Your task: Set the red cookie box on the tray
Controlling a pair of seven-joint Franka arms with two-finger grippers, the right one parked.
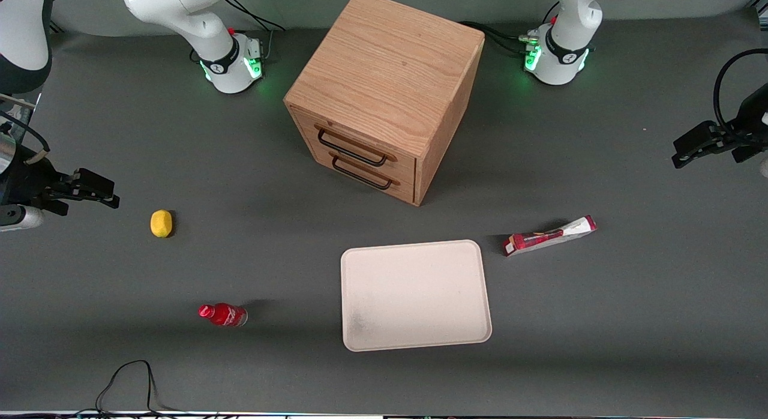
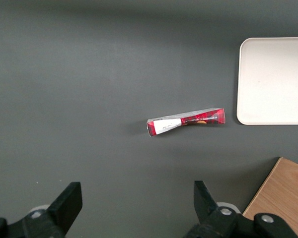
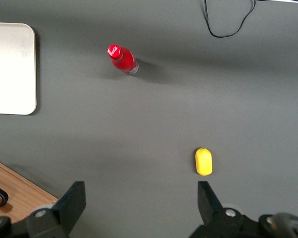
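The red cookie box (image 1: pixel 549 235) lies flat on the grey table, just off the tray's short side, toward the working arm's end. Its white end points away from the tray. The cream-white tray (image 1: pixel 414 296) has nothing on it. My left gripper (image 1: pixel 684 152) hangs well above the table at the working arm's end, farther from the front camera than the box. In the left wrist view the gripper (image 2: pixel 136 191) is open with nothing between its fingers. There the box (image 2: pixel 186 121) lies apart from it, next to the tray (image 2: pixel 273 79).
A wooden drawer cabinet (image 1: pixel 384 89) with two black handles stands farther from the front camera than the tray. A small red bottle (image 1: pixel 223 314) and a yellow fruit-like object (image 1: pixel 161 223) lie toward the parked arm's end. A black cable (image 1: pixel 129 383) loops at the table's front edge.
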